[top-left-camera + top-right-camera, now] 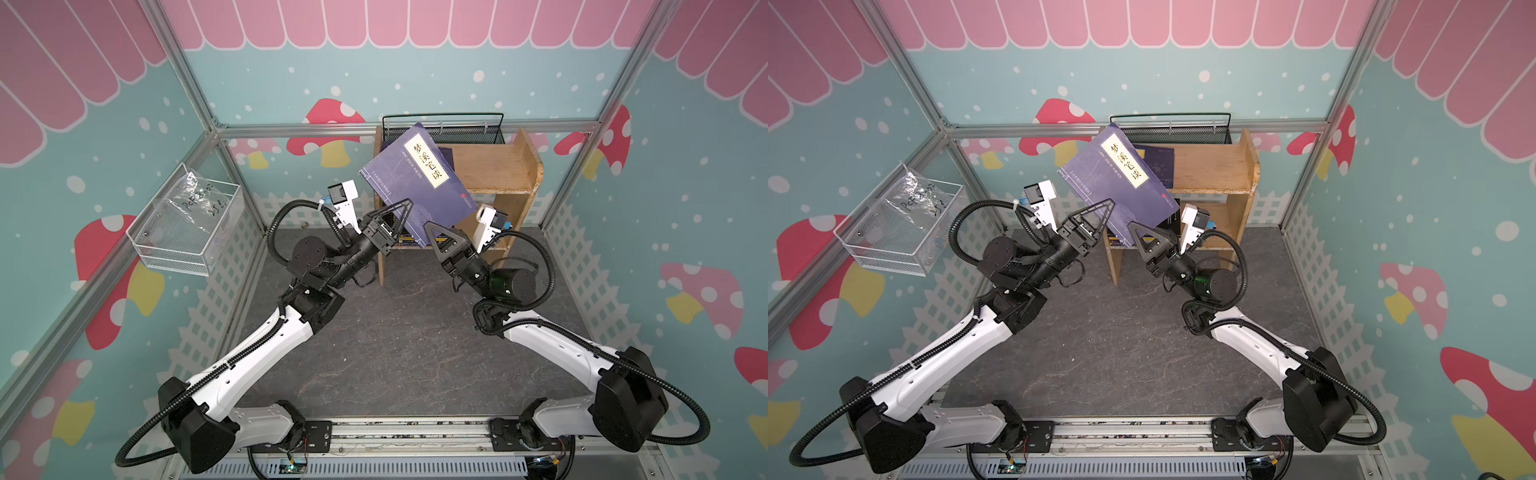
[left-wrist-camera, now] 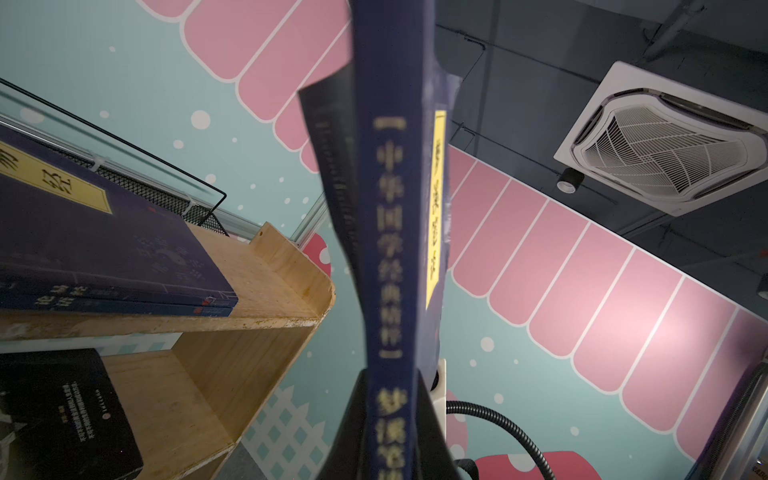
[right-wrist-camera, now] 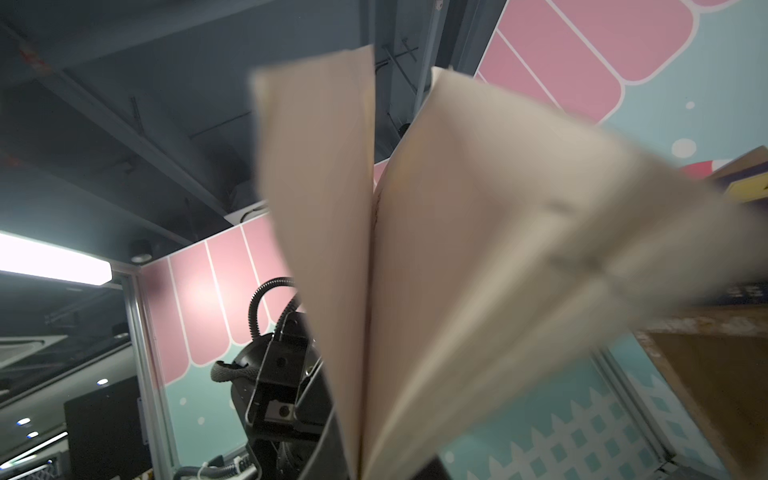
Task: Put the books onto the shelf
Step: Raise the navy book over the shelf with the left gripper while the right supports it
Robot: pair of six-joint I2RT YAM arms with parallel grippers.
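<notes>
i have one navy book (image 1: 419,183) up in the air, held between both arms. in both top views it sits just above centre, tilted, yellow title label facing up, overlapping the front left of the shelf (image 1: 498,166).

the left gripper (image 1: 405,208) has its jaws pressed together on the lower left edge of the navy book. the left wrist view shows the spine (image 2: 388,232) running straight up out of the black fingers (image 2: 349,419).

the right gripper (image 1: 432,230) has its jaws pinched on the lower right edge. in the right wrist view the cream pages (image 3: 457,249) fan out from that grip, blurred toward the right of the frame.

on the shelf, the upper tier carries flat navy books (image 2: 104,249) at its left end, with bare wood at the right. a black book (image 2: 70,415) lies on the lower tier. more spines show under the navy book in a top view, too hidden to count.

a black mesh basket (image 1: 444,129) stands behind the shelf. a white wire basket (image 1: 187,224) hangs at middle left.
</notes>
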